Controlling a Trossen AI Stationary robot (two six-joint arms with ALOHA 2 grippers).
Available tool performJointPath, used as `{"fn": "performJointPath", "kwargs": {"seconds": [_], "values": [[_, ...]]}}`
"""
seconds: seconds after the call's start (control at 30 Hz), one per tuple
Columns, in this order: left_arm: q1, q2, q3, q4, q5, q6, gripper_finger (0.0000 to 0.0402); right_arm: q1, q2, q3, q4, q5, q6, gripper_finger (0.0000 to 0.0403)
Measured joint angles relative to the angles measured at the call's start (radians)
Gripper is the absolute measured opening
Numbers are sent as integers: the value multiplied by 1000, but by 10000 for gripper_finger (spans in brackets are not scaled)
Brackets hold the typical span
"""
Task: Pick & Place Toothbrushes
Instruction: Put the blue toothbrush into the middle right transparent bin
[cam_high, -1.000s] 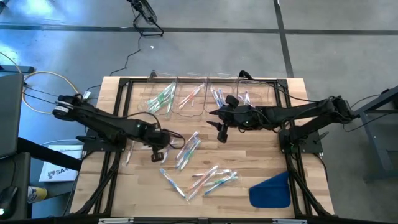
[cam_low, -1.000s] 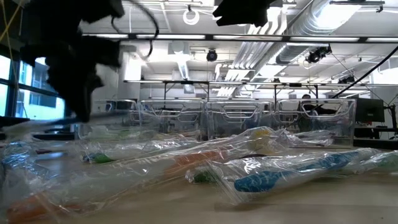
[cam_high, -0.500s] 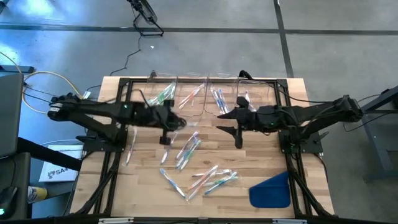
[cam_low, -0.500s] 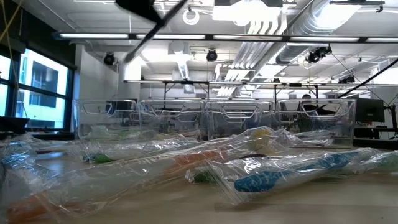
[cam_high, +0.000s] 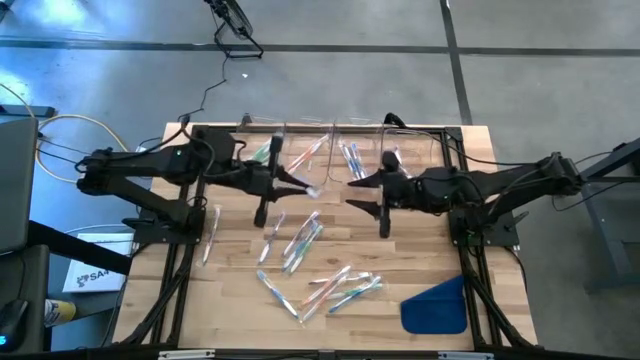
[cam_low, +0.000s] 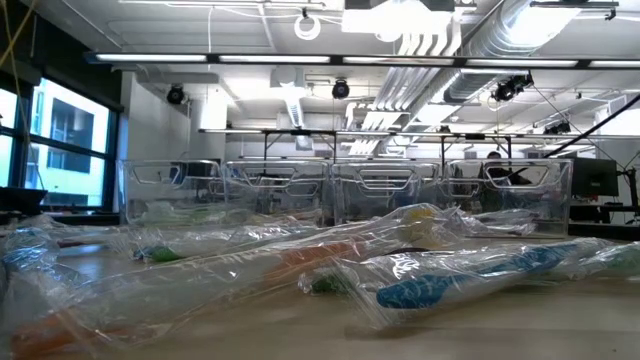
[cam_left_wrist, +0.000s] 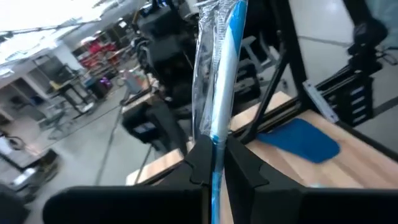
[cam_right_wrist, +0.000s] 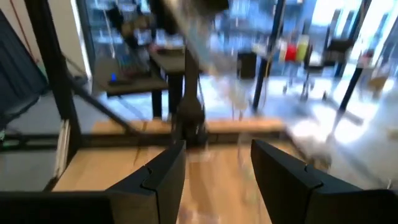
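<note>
Just before the bins (cam_high: 300, 150), my left gripper (cam_left_wrist: 214, 163) clamps a blue toothbrush (cam_left_wrist: 222, 68); my right gripper (cam_right_wrist: 214, 168) hovers beside them, fingers spread.

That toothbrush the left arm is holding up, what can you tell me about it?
The blue toothbrush is a thin stick sealed in a crinkly clear plastic wrapper. The left hand pinches its lower end between two dark fingers, and the rest sticks out beyond them. From above, it hangs in the air near the clear bins at the table's far edge, touching nothing else.
</note>
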Motion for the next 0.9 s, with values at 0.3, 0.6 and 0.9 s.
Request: {"fn": "performJointPath", "kwargs": {"seconds": [0.3, 0.6, 0.9], "values": [[0, 40, 1, 73, 34, -46, 12, -2, 138, 0, 311, 4, -269, 176], [5, 72, -1, 87, 62, -72, 12, -4, 204, 0, 449, 21, -320, 176], [5, 116, 0, 174, 93, -71, 12, -15, 203, 0, 449, -27, -291, 176]]}}
